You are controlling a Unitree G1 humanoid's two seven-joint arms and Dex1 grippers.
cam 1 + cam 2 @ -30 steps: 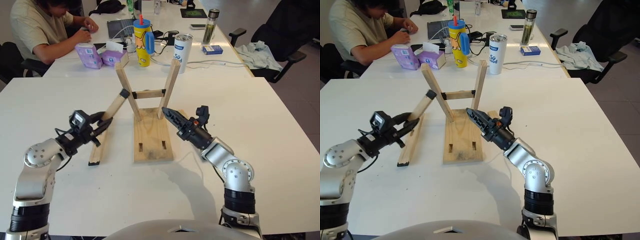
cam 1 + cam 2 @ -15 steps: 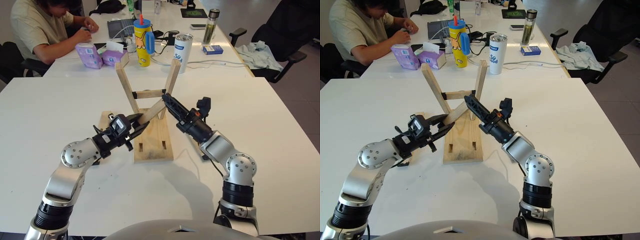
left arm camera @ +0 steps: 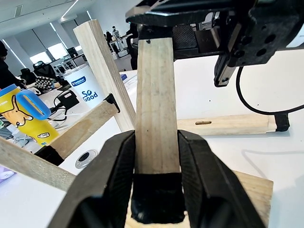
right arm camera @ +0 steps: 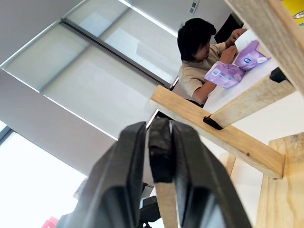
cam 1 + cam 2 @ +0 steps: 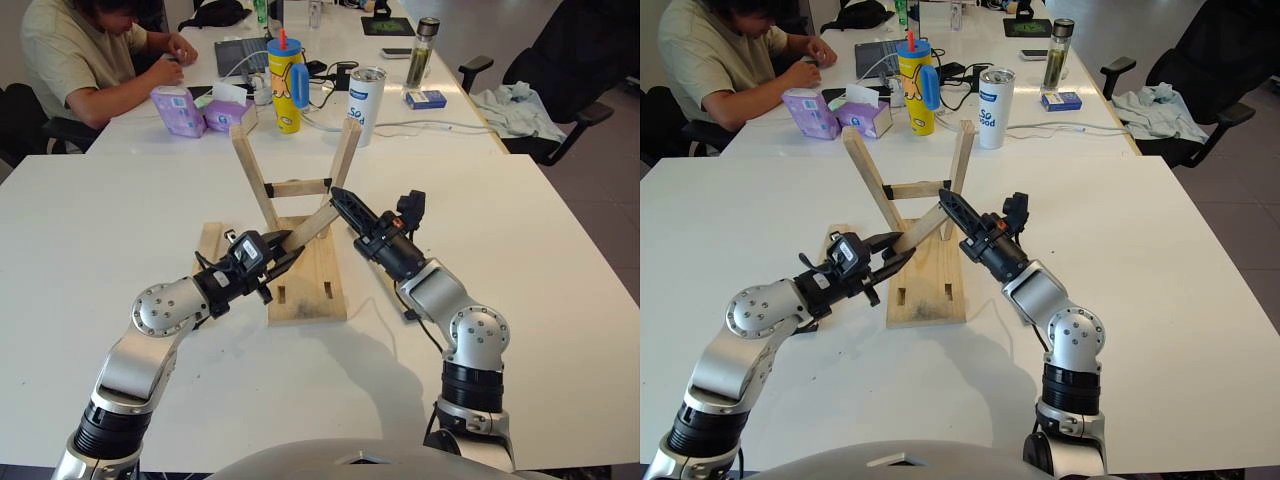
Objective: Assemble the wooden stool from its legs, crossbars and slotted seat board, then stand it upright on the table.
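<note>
A loose leg (image 5: 208, 240) lies flat on the white table (image 5: 540, 250), just left of the seat board.

The left gripper (image 5: 278, 252) is held well above the board's left edge. Its two fingers (image 3: 118, 161) are clamped on either side of the lower end of a wooden bar (image 5: 312, 225). The bar's black end cap sits between the fingers at their base.

The bar slants up and to the right from this gripper, clear of the seat board below it. It crosses in front of the standing frame.

The slotted seat board (image 5: 310, 285) lies flat at the table's centre, with two slots showing near its front edge.

At the board's far end stand a left leg (image 5: 252, 175) and a right leg (image 5: 343, 155), splayed outward. A crossbar (image 5: 298, 187) joins them.

The right gripper (image 5: 338, 198) is raised just in front of the right leg. Its fingers are closed on the black cap at the bar's upper end, so each gripper holds one end of the bar.

Another leg (image 3: 228, 125) lies on the table just right of the board, under the right arm.
</note>
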